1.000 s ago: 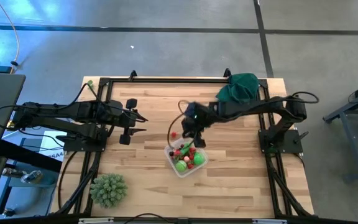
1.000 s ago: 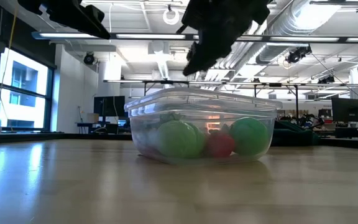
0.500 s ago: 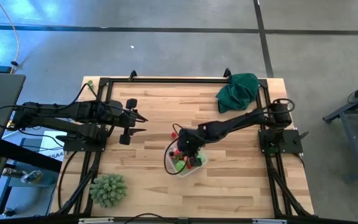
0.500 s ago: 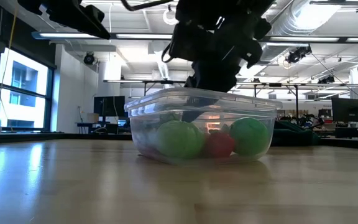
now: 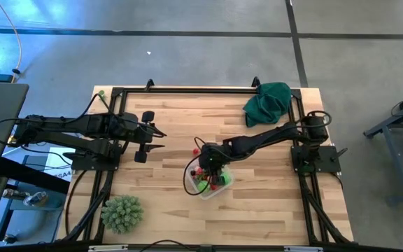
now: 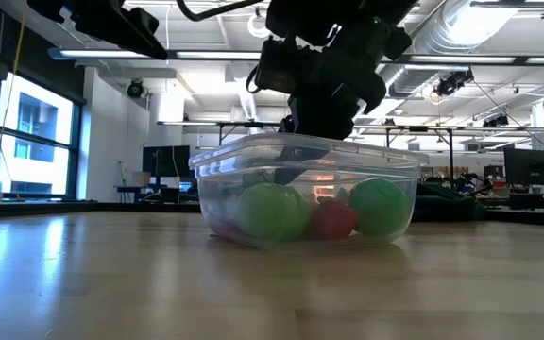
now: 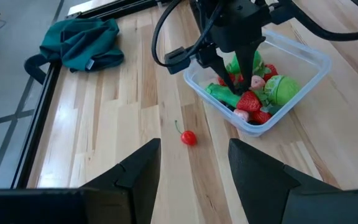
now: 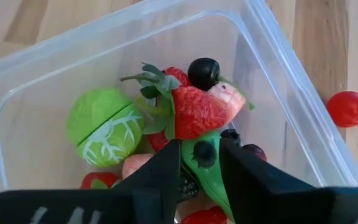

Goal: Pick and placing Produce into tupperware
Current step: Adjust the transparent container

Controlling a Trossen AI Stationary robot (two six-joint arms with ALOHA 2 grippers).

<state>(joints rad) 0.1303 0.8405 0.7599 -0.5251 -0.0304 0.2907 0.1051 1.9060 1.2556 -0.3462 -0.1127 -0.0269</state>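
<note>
We see the right pincer (image 5: 209, 170) lowered into the tupperware (image 5: 224, 183), a clear plastic box that sits near the middle of the desk (image 5: 257, 210). In the right wrist view its two dark fingers (image 8: 160, 177) stand a little apart over the produce (image 8: 194, 112), with a green piece (image 8: 207, 163) and a small dark berry (image 8: 204, 150) showing in the narrow gap between them; we cannot tell whether the fingers press on that piece or merely straddle it. Inside the box we make out a strawberry with green leaves (image 8: 197, 111), a bright green cabbage-like piece (image 8: 104, 127), a dark round berry (image 8: 202, 70) and more red bits underneath. From the low view the box (image 6: 305, 194) shows two green balls (image 6: 272, 210) and a red one (image 6: 333, 219) through its wall, with the right arm coming down from above into its opening. One red cherry (image 7: 188, 137) lies on the bare desk just beside the box, outside its wall, also visible in the right wrist view (image 8: 350, 107). The left pincer (image 5: 147, 133) waits well apart at the left side of the desk, its fingers (image 7: 138, 171) spread fairly wide and holding nothing. A dark green cloth (image 5: 268, 100) lies at the far right corner, and a spiky pale-green ball (image 5: 122, 213) rests near the front left edge.
</note>
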